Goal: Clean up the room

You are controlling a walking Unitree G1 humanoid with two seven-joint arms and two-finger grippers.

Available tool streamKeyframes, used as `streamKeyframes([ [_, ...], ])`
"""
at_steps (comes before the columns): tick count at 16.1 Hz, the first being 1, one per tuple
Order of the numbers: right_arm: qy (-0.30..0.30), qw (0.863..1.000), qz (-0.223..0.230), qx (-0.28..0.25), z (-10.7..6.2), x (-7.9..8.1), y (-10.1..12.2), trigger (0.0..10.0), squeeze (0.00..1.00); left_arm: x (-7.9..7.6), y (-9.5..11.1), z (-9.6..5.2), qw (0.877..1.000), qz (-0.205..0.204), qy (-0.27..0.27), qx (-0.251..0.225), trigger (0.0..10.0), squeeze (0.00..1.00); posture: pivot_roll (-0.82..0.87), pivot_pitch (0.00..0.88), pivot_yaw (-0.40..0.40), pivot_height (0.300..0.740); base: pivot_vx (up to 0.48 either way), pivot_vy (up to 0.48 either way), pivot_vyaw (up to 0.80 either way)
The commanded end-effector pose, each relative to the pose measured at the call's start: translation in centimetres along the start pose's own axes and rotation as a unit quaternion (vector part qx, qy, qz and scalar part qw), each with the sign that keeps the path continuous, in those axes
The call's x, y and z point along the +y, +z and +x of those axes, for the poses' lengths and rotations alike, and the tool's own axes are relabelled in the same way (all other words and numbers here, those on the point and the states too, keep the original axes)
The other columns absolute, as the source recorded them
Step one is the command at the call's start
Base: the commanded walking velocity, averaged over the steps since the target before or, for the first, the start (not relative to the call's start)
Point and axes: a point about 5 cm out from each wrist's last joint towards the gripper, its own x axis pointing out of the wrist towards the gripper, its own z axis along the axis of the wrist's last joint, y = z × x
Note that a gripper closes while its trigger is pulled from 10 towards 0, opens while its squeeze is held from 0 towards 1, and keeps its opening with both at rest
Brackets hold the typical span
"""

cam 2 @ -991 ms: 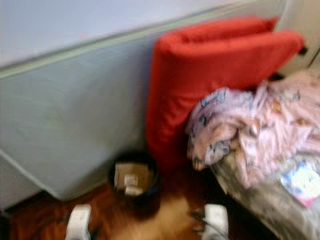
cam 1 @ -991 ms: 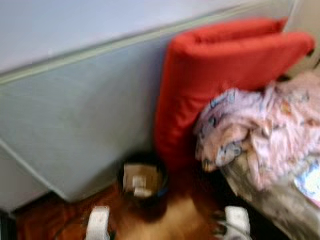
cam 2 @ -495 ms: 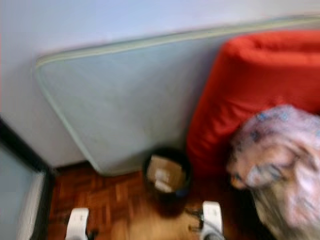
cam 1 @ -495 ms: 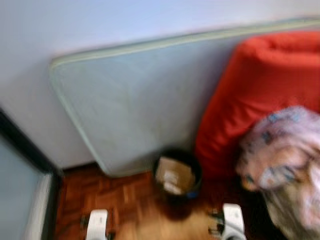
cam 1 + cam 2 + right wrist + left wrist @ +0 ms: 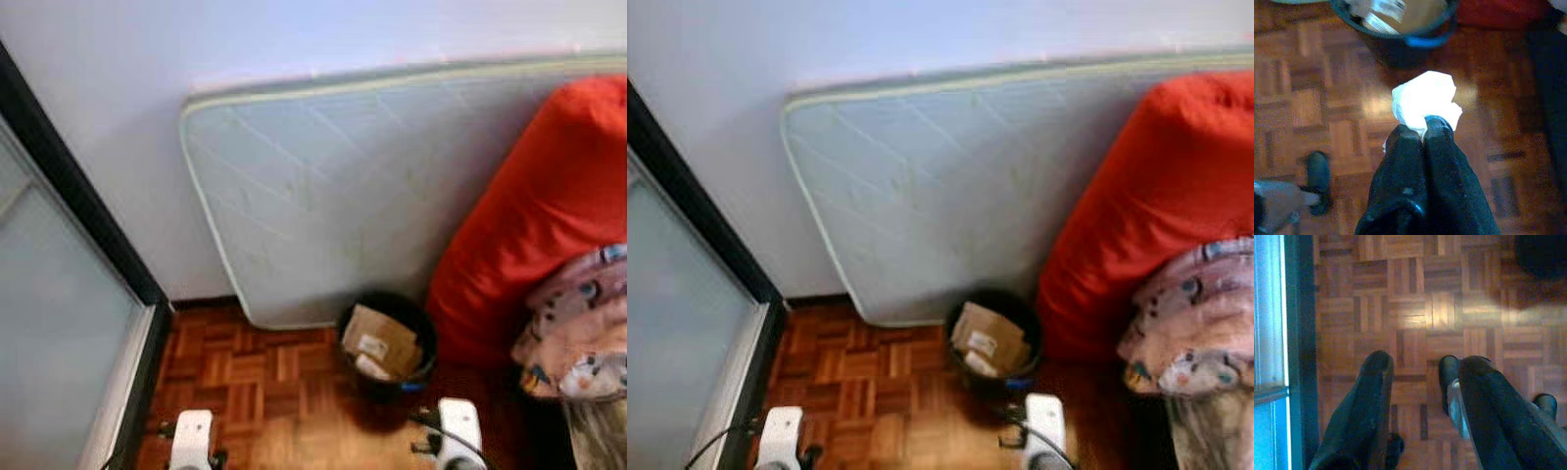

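Clearly, a crumpled white paper wad (image 5: 1424, 100) sits pinched between the closed black fingers of the right gripper (image 5: 1423, 128), held above the brown parquet wood floor (image 5: 250, 377) just short of the round black waste bin (image 5: 388, 343). Seen from the right wrist, the wad lies near the bin's rim, which carries a blue band, and is not inside it. The bin already holds a folded piece of brown cardboard (image 5: 380, 338) with a white label, plus some pale scraps. The left gripper (image 5: 1420, 374) hangs over bare parquet well apart from the bin, its two black fingers spread with nothing between them. Just behind the bin, a pale grey quilted mattress (image 5: 333, 186) stands on edge, leaning against the white wall (image 5: 147, 59). Beside the bin, on the robot's right, a large red cushion (image 5: 534, 235) leans upright, with a bundle of pink patterned cloth (image 5: 578, 328) against its lower part. Far from the bin, at the robot's left, stands a dark-framed frosted glass panel (image 5: 59, 323).
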Motion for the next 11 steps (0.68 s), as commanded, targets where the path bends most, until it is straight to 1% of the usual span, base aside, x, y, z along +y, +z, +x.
streamKeyframes([
  [1, -0.001, 1.0, 0.01, 0.005, -0.02, 0.13, -0.19, 10.0, 0.0, 0.29, -0.61, -0.12, 1.0, -0.003, 0.005, 0.013, 10.0, 0.0, -0.01, 0.013, 0.04, 0.74, 0.0, 0.0, 0.0],
  [5, -0.001, 1.0, 0.006, 0.008, 0.01, 0.16, -0.16, 10.0, 0.0, 0.29, -0.59, -0.11, 1.0, -0.002, 0.005, 0.014, 10.0, 0.0, -0.01, 0.0, 0.041, 0.74, 0.0, 0.0, 0.0],
  [8, 0.001, 1.0, -0.007, 0.014, 0.04, 0.31, -0.19, 10.0, 0.0, 0.31, -0.57, -0.11, 1.0, -0.001, 0.006, 0.014, 10.0, 0.0, -0.01, 0.0, 0.04, 0.74, 0.0, 0.0, -0.6],
  [11, 0.003, 1.0, -0.01, 0.004, 0.05, 0.38, 0.04, 10.0, 0.0, 0.27, -0.55, -0.1, 1.0, -0.002, 0.006, 0.014, 10.0, 0.0, -0.01, 0.0, 0.038, 0.74, 0.0, 0.0, 0.0],
])
